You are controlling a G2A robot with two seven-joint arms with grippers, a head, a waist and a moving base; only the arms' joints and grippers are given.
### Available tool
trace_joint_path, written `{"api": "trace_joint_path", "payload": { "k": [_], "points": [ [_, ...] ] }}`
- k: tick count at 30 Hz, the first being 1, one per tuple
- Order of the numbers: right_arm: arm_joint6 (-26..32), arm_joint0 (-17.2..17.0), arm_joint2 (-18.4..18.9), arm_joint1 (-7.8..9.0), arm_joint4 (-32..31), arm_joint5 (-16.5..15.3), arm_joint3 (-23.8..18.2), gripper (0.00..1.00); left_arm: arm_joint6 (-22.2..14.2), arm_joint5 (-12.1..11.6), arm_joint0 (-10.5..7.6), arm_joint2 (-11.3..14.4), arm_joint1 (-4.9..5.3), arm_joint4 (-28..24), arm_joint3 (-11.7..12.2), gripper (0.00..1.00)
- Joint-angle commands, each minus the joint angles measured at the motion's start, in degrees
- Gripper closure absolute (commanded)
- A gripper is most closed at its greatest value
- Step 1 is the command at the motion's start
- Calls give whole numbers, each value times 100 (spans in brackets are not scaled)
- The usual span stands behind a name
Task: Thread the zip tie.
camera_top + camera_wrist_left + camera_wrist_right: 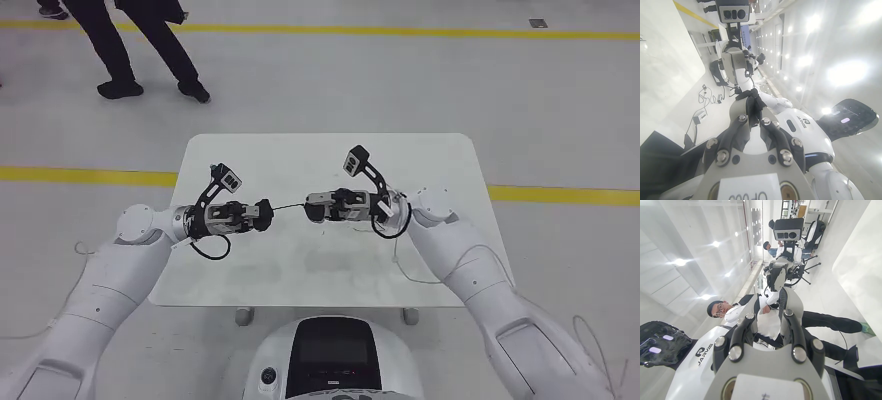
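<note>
Currently both grippers sit level above the middle of the tabletop (330, 270), with the zip tie (288, 206) strung between them.
We see the left gripper (753, 95) with jaws clenched on one end of the zip tie. The thin black strand runs straight across to the tips of the right gripper (312, 208). Right jaws are released, with a gap between them in the right wrist view. We can't tell if the far end touches them.

This looks like a robotics lab or test hall: yellow tape lines (300, 30) cross a pale floor (400, 90) around a white worktop (330, 250). Loose cables (704, 96) and a power brick (699, 115) lie on that floor, under rows of ceiling spotlights (778, 55).
</note>
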Motion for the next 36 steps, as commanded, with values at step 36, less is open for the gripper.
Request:
{"api": "trace_joint_path", "payload": {
  "k": [36],
  "points": [
    [-33, 57, -125, -9, -87, 103, -167, 100, 0, 0, 0, 0, 0, 0, 0, 93]
  ]
}}
